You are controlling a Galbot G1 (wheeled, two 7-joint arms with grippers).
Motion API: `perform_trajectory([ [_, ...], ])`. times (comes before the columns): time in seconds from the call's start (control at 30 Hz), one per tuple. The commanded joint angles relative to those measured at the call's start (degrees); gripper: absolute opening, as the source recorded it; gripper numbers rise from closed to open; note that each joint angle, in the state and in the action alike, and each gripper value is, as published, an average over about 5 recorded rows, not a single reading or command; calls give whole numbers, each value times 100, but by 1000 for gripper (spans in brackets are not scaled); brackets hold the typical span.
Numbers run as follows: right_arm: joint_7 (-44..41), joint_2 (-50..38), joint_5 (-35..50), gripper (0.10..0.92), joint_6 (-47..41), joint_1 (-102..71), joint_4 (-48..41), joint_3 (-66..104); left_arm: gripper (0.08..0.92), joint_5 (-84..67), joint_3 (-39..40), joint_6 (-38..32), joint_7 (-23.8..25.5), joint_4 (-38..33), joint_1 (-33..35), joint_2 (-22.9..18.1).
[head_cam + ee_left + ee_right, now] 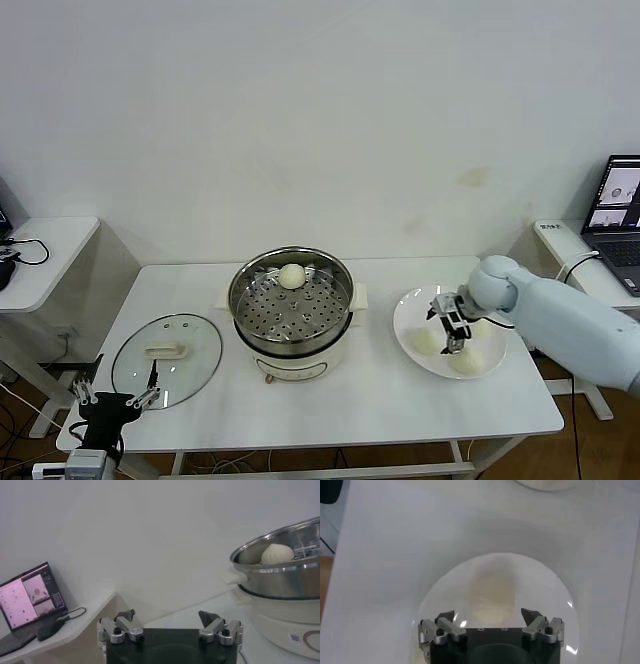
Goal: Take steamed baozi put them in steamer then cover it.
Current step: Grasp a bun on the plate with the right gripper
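Observation:
The steel steamer (290, 305) stands mid-table with one cream baozi (291, 276) on its perforated tray; both also show in the left wrist view, the steamer (285, 575) and the baozi (276, 553). The glass cover (167, 358) lies flat on the table to the left. Three baozi (426, 340) (467, 360) show on the white plate (408, 312) at the right. My right gripper (452, 338) hangs open and empty just above the plate; in the right wrist view (490, 615) a baozi (492, 595) lies ahead between its fingers. My left gripper (113, 400) is open, parked at the front left corner.
A laptop (622, 205) sits on a side table at the far right, and another side table (40, 250) with cables stands at the left. The left wrist view also shows a laptop (30, 595). The table's front edge runs close below the cover.

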Motion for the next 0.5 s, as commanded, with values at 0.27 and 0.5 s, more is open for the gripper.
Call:
perform_trajectory([
  [0.27,1,558,-279,803,-36,-263,-772,137,823,-4,-29,5,-1,22,-13,-27],
  [0.5,-40,590,-285,720,-75,-246,-826,162,823,-5,-40,4,-2,13,-16,-42],
])
